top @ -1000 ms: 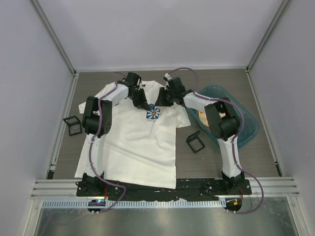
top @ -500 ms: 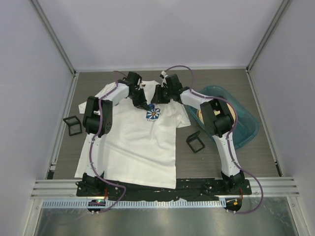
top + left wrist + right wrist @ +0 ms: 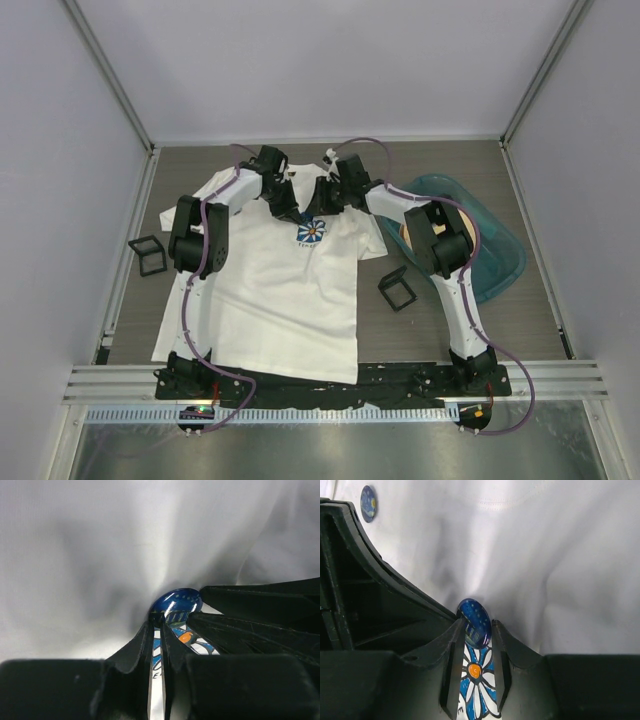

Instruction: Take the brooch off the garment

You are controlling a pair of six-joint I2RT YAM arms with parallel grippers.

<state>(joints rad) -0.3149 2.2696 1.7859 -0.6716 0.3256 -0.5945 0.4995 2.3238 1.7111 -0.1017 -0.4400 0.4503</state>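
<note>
Two arms: converge on garment (image 3: 290,290) chest.
Left gripper (image 3: 161,622): fingers almost together, tips touching brooch (image 3: 177,600) rim.
Right gripper (image 3: 476,625): fingers still open on both sides of brooch.
Brooch: on garment, at top edge of flower emblem (image 3: 475,680).

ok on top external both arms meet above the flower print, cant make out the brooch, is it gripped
Observer: Right wrist: the brooch sits between the jaws of the right gripper, not yet clamped on it.
Operator: and left
Observer: Left wrist: the left gripper has its jaws nearly closed, just a slit, tips at the brooch's edge, T-shirt puckered around it.
Operator: anything else
Observer: Right wrist shows a second small blue disc on the T-shirt.
</note>
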